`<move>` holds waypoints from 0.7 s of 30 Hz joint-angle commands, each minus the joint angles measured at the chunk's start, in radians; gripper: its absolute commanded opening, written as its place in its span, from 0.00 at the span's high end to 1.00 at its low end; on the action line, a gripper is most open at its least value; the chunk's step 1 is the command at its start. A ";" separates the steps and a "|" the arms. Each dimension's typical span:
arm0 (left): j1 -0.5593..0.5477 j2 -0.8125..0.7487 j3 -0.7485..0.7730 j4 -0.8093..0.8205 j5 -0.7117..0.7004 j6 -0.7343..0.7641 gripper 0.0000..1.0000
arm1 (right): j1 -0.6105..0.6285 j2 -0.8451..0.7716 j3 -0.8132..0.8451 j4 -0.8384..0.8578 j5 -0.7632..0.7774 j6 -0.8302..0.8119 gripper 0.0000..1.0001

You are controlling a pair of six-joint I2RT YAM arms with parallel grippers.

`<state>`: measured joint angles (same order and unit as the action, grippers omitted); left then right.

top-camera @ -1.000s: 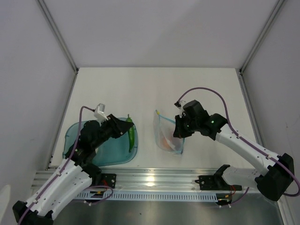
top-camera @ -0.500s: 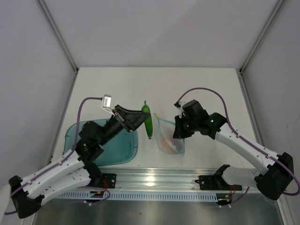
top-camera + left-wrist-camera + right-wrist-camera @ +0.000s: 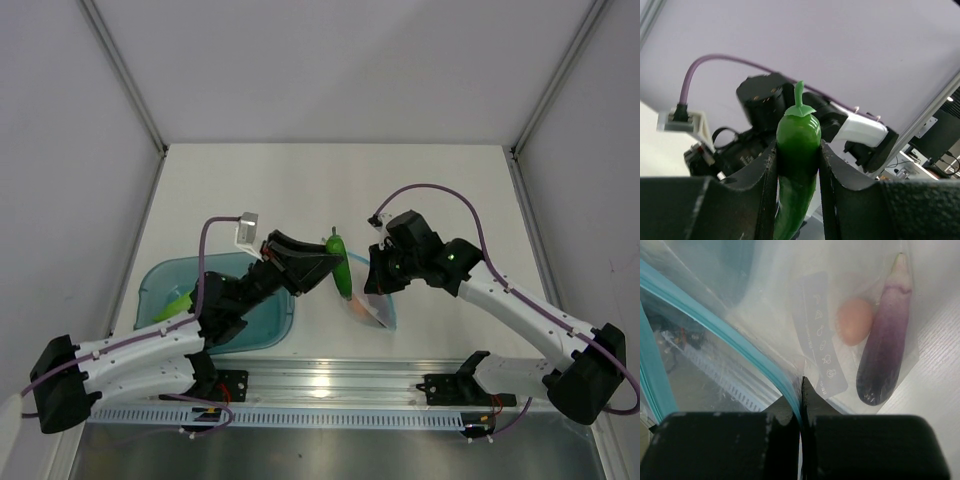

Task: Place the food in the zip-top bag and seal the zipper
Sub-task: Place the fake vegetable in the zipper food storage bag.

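Observation:
My left gripper [image 3: 328, 268] is shut on the long green vegetable [image 3: 341, 274], held stem-up in the air just left of the zip-top bag [image 3: 374, 306]. In the left wrist view the vegetable [image 3: 798, 140] is squeezed between both fingers of that gripper [image 3: 797, 165]. My right gripper [image 3: 377, 277] is shut on the bag's mouth edge and holds it up. In the right wrist view the gripper [image 3: 801, 392] pinches the light-blue zipper [image 3: 725, 332]. The purple eggplant [image 3: 885, 355] and the small orange piece [image 3: 855, 322] lie inside the clear bag [image 3: 790, 300].
A translucent teal tray [image 3: 158, 282] sits at the left near edge under my left arm, with a light-green piece [image 3: 177, 303] in it. The metal rail [image 3: 330, 385] with both arm bases runs along the front. White walls enclose the table.
My left arm has swung right from over the teal tray, carrying the green vegetable up to the bag's mouth. My right gripper has kept its hold on the bag edge.

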<state>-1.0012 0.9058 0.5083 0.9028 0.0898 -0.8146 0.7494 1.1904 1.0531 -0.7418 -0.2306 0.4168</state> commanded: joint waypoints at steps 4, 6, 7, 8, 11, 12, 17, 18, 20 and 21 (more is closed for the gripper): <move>-0.008 -0.004 0.087 0.094 0.033 0.075 0.99 | 0.010 -0.008 0.008 0.021 -0.010 0.013 1.00; -0.010 0.011 0.084 0.117 0.063 0.083 0.99 | 0.010 -0.011 0.013 0.018 -0.007 0.013 1.00; -0.010 0.019 0.082 0.140 0.076 0.109 0.99 | 0.010 -0.012 0.021 0.015 -0.007 0.013 1.00; -0.008 0.039 0.078 0.154 0.106 0.124 1.00 | 0.010 -0.012 0.027 0.009 -0.006 0.013 1.00; -0.008 0.079 0.055 0.189 0.158 0.192 0.99 | 0.010 -0.023 0.047 -0.004 -0.010 0.016 1.00; -0.008 0.087 0.049 0.180 0.172 0.204 0.99 | 0.010 -0.025 0.053 -0.007 -0.009 0.017 1.00; -0.008 0.166 0.059 0.121 0.263 0.310 0.99 | 0.008 -0.048 0.071 -0.025 -0.007 0.014 1.00; -0.008 0.185 0.055 0.126 0.268 0.318 0.99 | 0.007 -0.049 0.070 -0.027 -0.006 0.013 1.00; 0.003 0.196 0.036 0.139 0.295 0.322 0.99 | 0.007 -0.052 0.070 -0.030 -0.007 0.011 1.00; 0.006 0.205 0.035 0.142 0.316 0.339 1.00 | 0.005 -0.052 0.070 -0.039 -0.009 0.010 1.00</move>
<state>-1.0016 1.1011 0.5510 0.9947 0.3172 -0.5625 0.7536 1.1633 1.0801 -0.7528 -0.2306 0.4187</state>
